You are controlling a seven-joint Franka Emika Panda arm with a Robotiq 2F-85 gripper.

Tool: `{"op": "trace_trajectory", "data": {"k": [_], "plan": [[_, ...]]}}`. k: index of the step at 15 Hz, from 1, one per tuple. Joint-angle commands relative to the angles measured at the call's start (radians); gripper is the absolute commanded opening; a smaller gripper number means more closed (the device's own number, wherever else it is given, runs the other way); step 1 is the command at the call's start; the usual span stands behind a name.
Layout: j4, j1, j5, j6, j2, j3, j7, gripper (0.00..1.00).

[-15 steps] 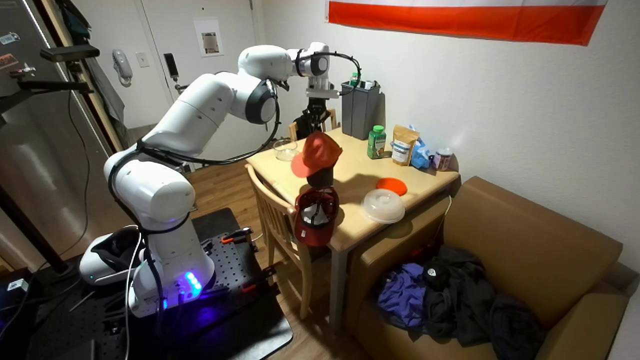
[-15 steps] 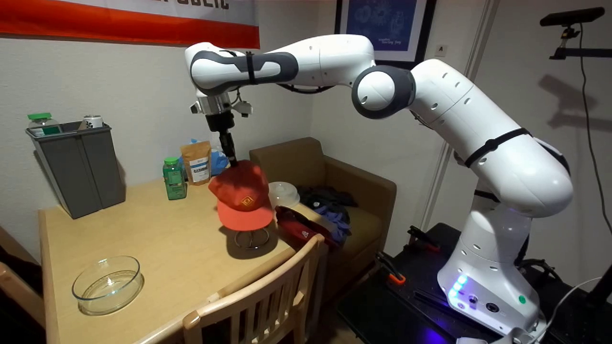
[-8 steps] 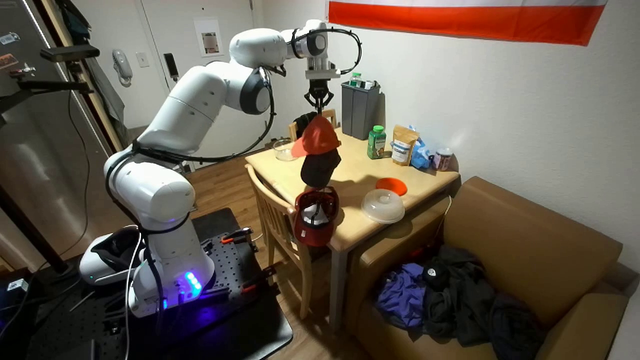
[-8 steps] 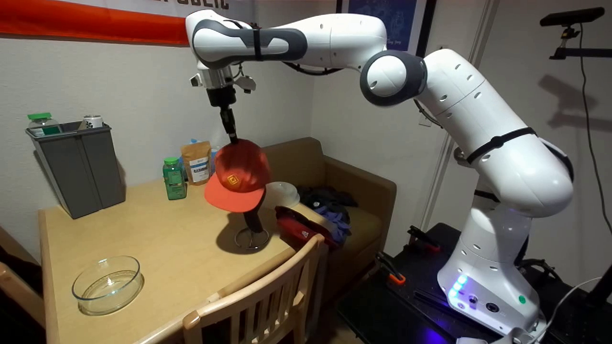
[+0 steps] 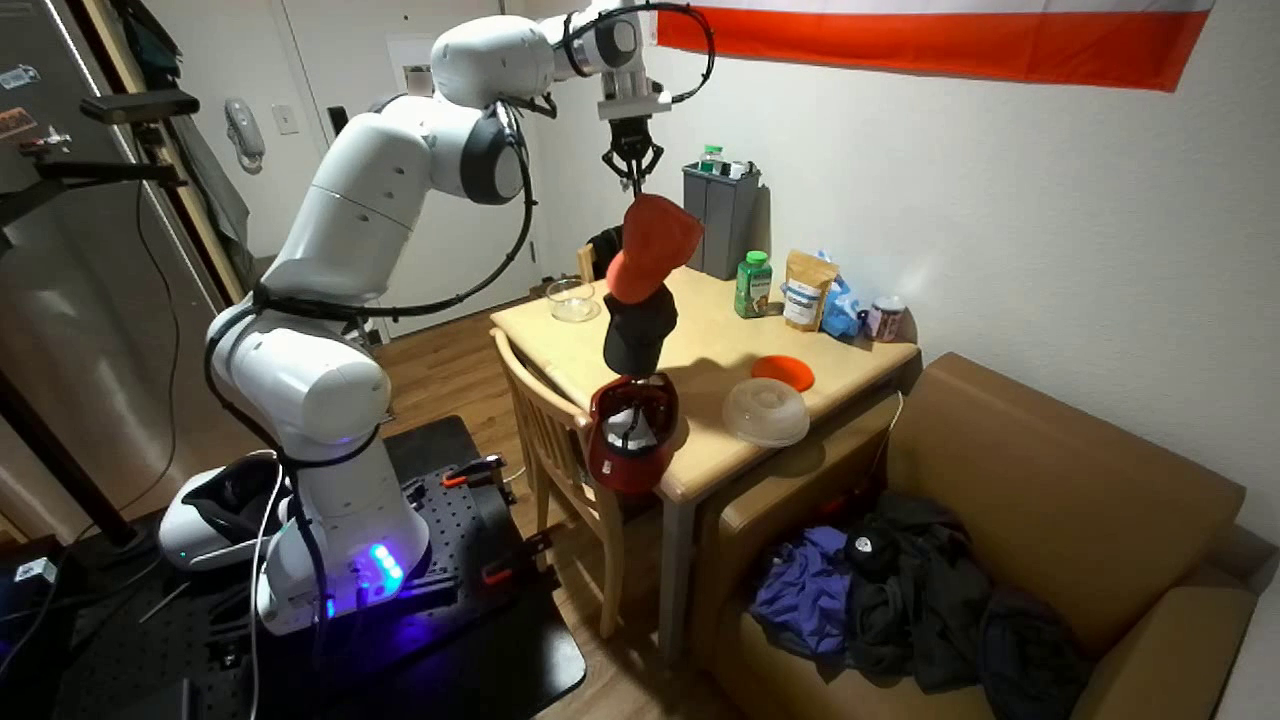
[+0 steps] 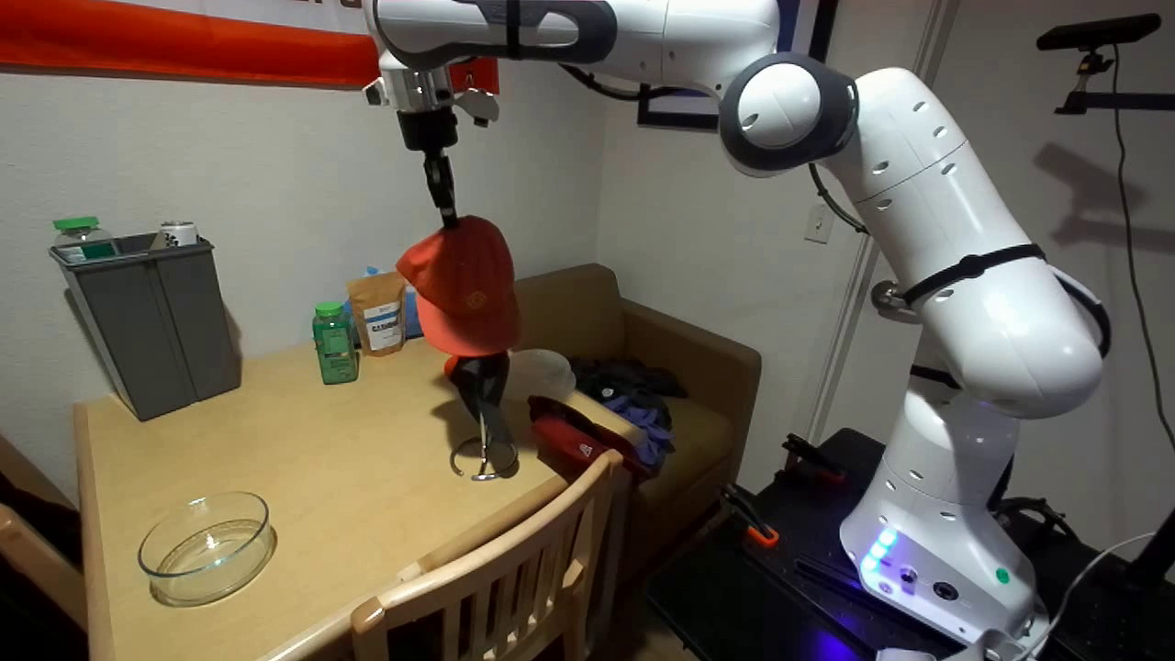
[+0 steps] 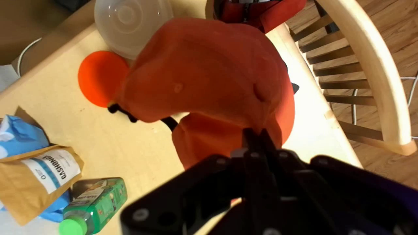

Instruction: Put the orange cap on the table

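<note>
One orange cap (image 6: pixel 466 285) — higher now

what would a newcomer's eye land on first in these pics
Probably the orange cap, gripped by its crown in the shut pincer above the table. Next, the large white robot arm standing beside the table, blue lights glowing on its base. A red-and-white banner on the wall also stands out.
</note>
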Motion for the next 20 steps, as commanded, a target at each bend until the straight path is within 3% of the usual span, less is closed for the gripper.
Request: {"op": "trace_trajectory", "data": {"k": [1,12,20], "plan": [[-0.17,0.003,-0.021,0.021,-0.153,-0.007,0.087,0.01],[-0.646,-0.016,0.051,0.068,-0.489,0.013,0.368,0.01],[-1.039,-0.047,0.172,0.215,-0.711,0.023,0.499,0.01]]}}
